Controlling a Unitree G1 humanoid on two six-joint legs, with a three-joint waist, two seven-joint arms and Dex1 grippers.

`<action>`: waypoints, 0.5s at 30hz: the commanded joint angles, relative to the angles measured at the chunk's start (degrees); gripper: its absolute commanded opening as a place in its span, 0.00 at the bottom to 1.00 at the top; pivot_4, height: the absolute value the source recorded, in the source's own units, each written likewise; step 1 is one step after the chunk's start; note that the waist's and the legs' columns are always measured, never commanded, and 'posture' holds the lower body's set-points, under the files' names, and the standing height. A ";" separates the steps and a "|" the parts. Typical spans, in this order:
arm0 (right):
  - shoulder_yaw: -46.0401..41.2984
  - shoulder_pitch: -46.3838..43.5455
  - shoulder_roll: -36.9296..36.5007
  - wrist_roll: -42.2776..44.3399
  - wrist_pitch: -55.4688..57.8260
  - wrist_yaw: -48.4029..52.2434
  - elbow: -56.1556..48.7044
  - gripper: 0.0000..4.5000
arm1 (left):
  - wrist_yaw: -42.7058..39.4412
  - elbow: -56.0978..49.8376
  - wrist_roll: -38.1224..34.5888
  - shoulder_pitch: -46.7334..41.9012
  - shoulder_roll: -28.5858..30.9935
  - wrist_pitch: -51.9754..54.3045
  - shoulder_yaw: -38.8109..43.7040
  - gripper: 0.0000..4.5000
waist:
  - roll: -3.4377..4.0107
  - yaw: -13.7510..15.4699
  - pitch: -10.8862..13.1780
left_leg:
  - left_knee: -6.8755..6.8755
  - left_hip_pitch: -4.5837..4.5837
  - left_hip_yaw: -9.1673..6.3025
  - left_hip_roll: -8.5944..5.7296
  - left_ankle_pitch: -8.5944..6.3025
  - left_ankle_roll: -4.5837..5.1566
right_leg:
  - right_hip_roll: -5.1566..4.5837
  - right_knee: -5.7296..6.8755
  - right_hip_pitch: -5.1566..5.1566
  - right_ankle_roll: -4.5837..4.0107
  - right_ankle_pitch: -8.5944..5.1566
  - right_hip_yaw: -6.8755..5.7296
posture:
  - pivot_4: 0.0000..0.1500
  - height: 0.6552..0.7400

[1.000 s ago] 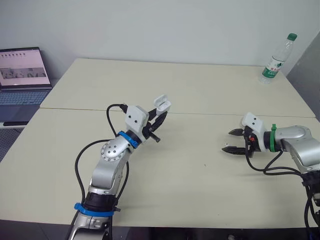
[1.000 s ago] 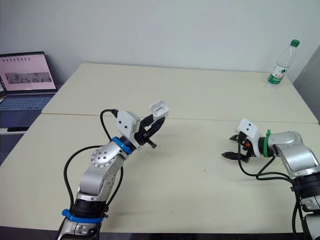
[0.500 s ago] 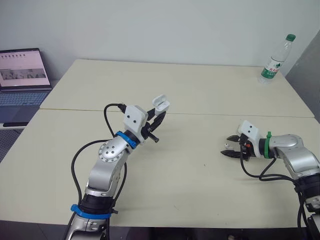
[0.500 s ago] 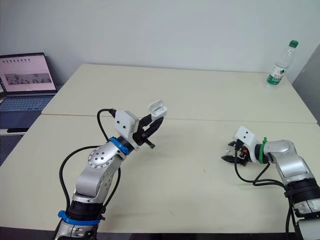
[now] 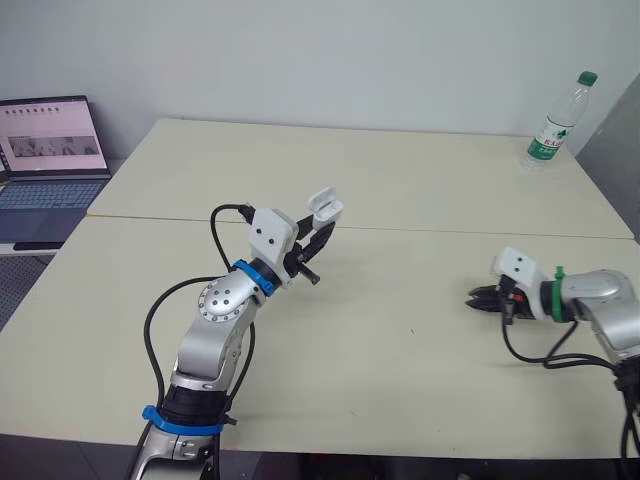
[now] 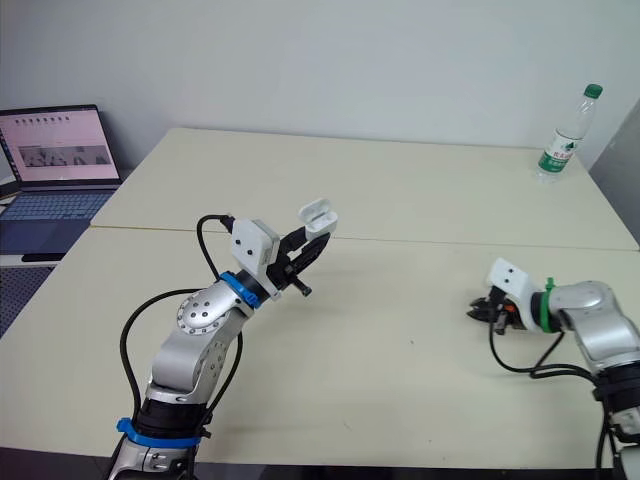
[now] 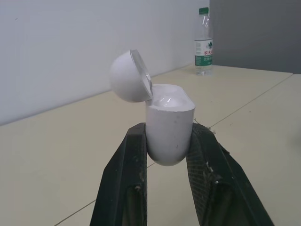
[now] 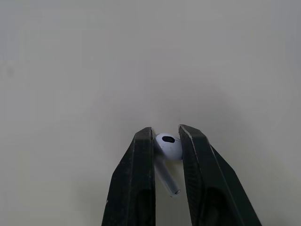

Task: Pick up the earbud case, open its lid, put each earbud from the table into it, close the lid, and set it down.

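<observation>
My left gripper (image 5: 322, 236) is shut on the white earbud case (image 7: 168, 125), holding it up over the middle of the table with its lid (image 7: 129, 76) swung open. At the right side, low over the tabletop, my right gripper (image 5: 478, 299) is shut on a white earbud (image 8: 168, 147). The earbud's head sits between the two black fingers (image 8: 137, 179) and its stem (image 8: 167, 181) points back toward the wrist.
A plastic water bottle (image 5: 559, 121) stands at the far right corner of the beige table (image 5: 380, 190). An open laptop (image 5: 50, 150) sits off the table's left side. A seam (image 5: 450, 232) runs across the table where two tops join.
My right gripper has closed from wide open onto the earbud and has drawn back a little to the right. The left gripper keeps holding the open case in place.
</observation>
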 commanded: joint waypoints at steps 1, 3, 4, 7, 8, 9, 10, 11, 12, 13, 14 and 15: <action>-3.90 3.19 -8.91 0.50 -3.48 7.86 -1.84 0.09 | 0.42 -1.93 -0.22 -0.35 -0.67 -1.15 -0.15 0.17 | 0.05 0.15 0.02 | -0.01 0.01 -0.01 -0.01 0.00 0.00 | 0.00 0.00 0.00 0.00 0.00 0.00 | 1.00 1.00; -4.47 5.37 -13.09 -0.38 -6.80 10.39 -0.26 0.09 | 0.99 -1.84 0.13 -0.13 -1.07 -1.91 0.02 0.17 | 0.11 0.32 0.03 | -0.01 0.01 0.00 -0.02 -0.01 0.01 | 0.00 -0.01 0.00 0.01 0.00 0.00 | 1.00 1.00; -4.23 6.18 -14.78 -1.65 -10.22 11.07 1.92 0.09 | 1.30 -1.66 0.36 -0.11 -1.23 -2.38 0.09 0.17 | 0.10 0.31 0.03 | -0.01 0.02 0.03 0.00 -0.01 0.01 | 0.00 -0.01 0.00 0.01 0.00 0.01 | 1.00 1.00; -1.43 6.46 -19.04 -8.43 -23.70 11.06 14.94 0.09 | 2.62 -0.83 1.90 -0.62 -1.61 -5.22 0.13 0.17 | 0.10 0.02 0.03 | -0.01 0.12 0.11 0.05 -0.01 0.01 | 0.02 -0.01 0.04 0.01 -0.01 0.04 | 1.00 1.00; -0.79 5.06 -18.66 -9.96 -25.54 9.97 18.99 0.09 | 3.32 -0.68 2.00 -1.03 -2.12 -5.58 0.32 0.17 | 0.10 -0.10 0.03 | -0.01 0.14 0.12 0.04 -0.01 0.01 | 0.02 -0.01 0.06 0.00 -0.01 0.04 | 1.00 1.00; -0.38 3.63 -17.98 -10.96 -26.82 9.39 21.93 0.09 | 3.85 -0.58 2.05 -1.37 -2.53 -5.84 0.40 0.17 | 0.10 -0.17 0.03 | -0.01 0.16 0.14 0.04 -0.01 0.01 | 0.02 -0.01 0.06 0.00 -0.01 0.07 | 1.00 1.00; -0.02 2.20 -17.27 -11.88 -27.75 8.94 24.49 0.09 | 4.35 -0.50 2.12 -1.70 -2.91 -6.06 0.45 0.17 | 0.10 -0.31 0.03 | -0.01 0.16 0.16 0.04 -0.01 0.01 | 0.03 -0.01 0.06 0.00 -0.01 0.10 | 1.00 1.00; 0.33 0.98 -16.68 -12.65 -28.81 8.79 26.46 0.09 | 4.66 -0.45 2.22 -1.94 -3.20 -6.16 0.41 0.17 | 0.10 -0.53 0.03 | -0.01 0.17 0.17 0.04 -0.01 0.01 | 0.03 -0.01 0.06 0.00 -0.01 0.12 | 1.00 1.00; 0.60 0.01 -16.25 -13.22 -29.79 8.96 27.89 0.09 | 4.80 -0.42 2.32 -2.05 -3.35 -6.21 0.34 0.17 | 0.11 -0.69 0.02 | -0.01 0.20 0.22 0.05 0.00 0.01 | 0.05 0.00 0.06 0.00 -0.01 0.15 | 1.00 1.00; 0.88 -0.57 -15.87 -13.64 -30.70 9.52 28.83 0.09 | 4.93 -0.60 2.45 -2.03 -3.59 -6.16 0.15 0.17 | 0.16 -0.73 0.00 | -0.02 0.22 0.25 0.06 0.00 0.01 | 0.07 0.02 0.06 -0.01 -0.01 0.19 | 1.00 1.00; 1.03 -1.06 -15.44 -13.88 -31.21 9.89 29.40 0.09 | 5.00 -0.82 2.60 -1.89 -3.78 -6.15 -0.06 0.17 | 0.24 -0.73 -0.04 | -0.03 0.24 0.27 0.07 0.00 0.01 | 0.09 0.03 0.06 0.00 -0.01 0.21 | 1.00 1.00; 1.10 -1.48 -15.10 -14.10 -31.60 10.18 29.90 0.09 | 5.04 -0.97 2.70 -1.78 -3.90 -6.17 -0.19 0.17 | 0.26 -0.72 -0.05 | -0.04 0.25 0.27 0.07 0.00 0.01 | 0.09 0.03 0.06 0.00 -0.01 0.23 | 1.00 1.00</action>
